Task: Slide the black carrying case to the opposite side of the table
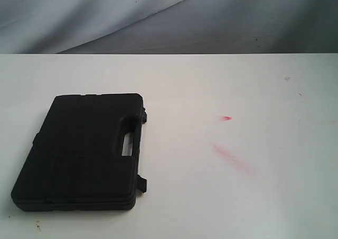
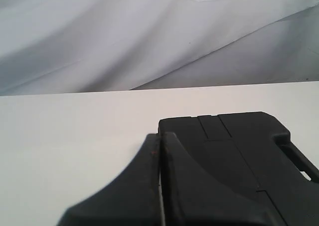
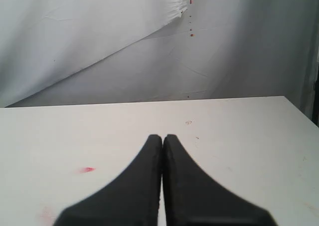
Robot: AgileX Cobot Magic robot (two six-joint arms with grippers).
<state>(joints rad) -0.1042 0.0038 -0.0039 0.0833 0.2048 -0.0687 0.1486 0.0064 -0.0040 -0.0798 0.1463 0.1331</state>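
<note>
The black carrying case [image 1: 79,152] lies flat on the left part of the white table [image 1: 222,197], its handle cutout and two latches facing right. Neither arm shows in the exterior view. In the left wrist view my left gripper [image 2: 160,136] is shut with nothing in it, its tips well above the table and clear of the case [image 2: 249,156], which shows behind them. My right gripper [image 3: 162,137] is shut and empty over bare table [image 3: 249,151], with no case in that view.
Pink-red smears [image 1: 232,157] and a small red spot [image 1: 226,118] mark the table right of the case; the red spot [image 3: 87,170] also shows in the right wrist view. A grey-white cloth backdrop [image 1: 169,17] hangs behind the table's far edge.
</note>
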